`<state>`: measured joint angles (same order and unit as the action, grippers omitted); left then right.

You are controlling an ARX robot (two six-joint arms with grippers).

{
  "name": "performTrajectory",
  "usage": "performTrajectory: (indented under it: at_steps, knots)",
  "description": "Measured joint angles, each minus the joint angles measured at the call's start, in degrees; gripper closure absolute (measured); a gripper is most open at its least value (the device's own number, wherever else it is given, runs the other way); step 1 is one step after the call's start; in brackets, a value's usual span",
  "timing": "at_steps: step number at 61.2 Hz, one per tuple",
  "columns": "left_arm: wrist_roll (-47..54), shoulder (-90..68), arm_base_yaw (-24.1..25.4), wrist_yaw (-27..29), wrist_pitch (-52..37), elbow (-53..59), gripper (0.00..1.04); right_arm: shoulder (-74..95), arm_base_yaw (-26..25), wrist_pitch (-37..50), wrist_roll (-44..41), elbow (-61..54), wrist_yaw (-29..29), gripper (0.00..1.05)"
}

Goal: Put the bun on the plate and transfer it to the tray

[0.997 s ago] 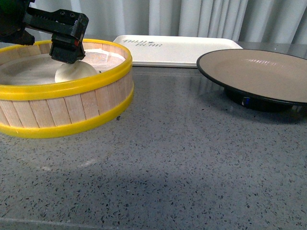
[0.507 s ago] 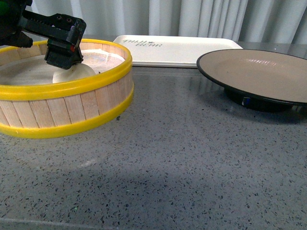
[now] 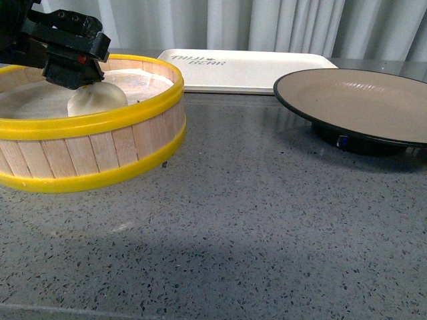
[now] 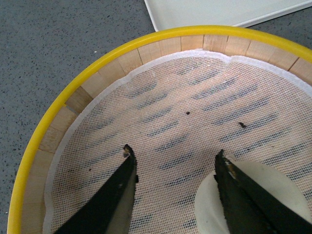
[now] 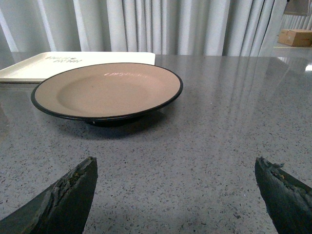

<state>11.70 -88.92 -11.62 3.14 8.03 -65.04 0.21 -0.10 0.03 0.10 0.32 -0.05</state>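
A black two-fingered left gripper (image 3: 70,79) hangs low inside the round wooden steamer basket with yellow hoops (image 3: 93,153), right above the small white steamed bun (image 3: 100,100). It sits there, I'd say, because the bun has to come out before anything else can happen. The wrist view shows its jaws spread apart, but not around the bun (image 4: 280,187). One finger lies across the bun's edge and the other is over the bare white mesh liner (image 4: 195,112), so the grip looks badly lined up and nothing is held.

The wide shallow brown-grey plate with the black rim (image 3: 360,100) stands empty on the speckled grey stone table (image 3: 253,220), off towards the robot's right. The flat cream-white tray with grey lettering (image 3: 247,67) lies behind, between basket and plate and clear of both — a sensible order, as the bun goes first to the plate and then to the tray. The right gripper (image 5: 175,163) hovers over the tabletop facing the plate (image 5: 107,90), its claw gaping wide and empty, presumably ready to carry the loaded plate.

Compared with a second ago, the left gripper has slid towards the robot's left and risen a little, and more of the bun now shows. The bun itself seems almost unmoved, perhaps nudged a touch — hard to say. Plate and tray have not shifted.
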Motion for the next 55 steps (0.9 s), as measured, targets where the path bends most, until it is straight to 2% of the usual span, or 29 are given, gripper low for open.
performTrajectory:
  at_steps: [5,15,29,38,44,55]
  knots:
    - [-0.48,0.61,0.24,-0.37,0.83,-0.02,0.77,0.00,0.00,0.00,0.00,0.00,0.00,0.08]
    - [-1.18,1.36,0.61,-1.25,1.33,-0.59,1.01,0.00,0.00,0.00,0.00,0.00,0.00,0.08]
    - [-1.57,2.73,0.72,-2.75,2.62,-0.92,1.01,0.00,0.00,0.00,0.00,0.00,0.00,0.08]
    - [-1.60,3.74,0.48,-4.48,4.70,-1.14,0.81,0.00,0.00,0.00,0.00,0.00,0.00,0.08]
    - [-1.29,4.15,0.11,-6.01,7.26,-2.34,0.58,0.00,0.00,0.00,0.00,0.00,0.00,0.08]
    - [-0.35,4.66,-1.44,-6.19,7.74,-2.47,0.31,0.00,0.00,0.00,0.00,0.00,0.00,0.08]
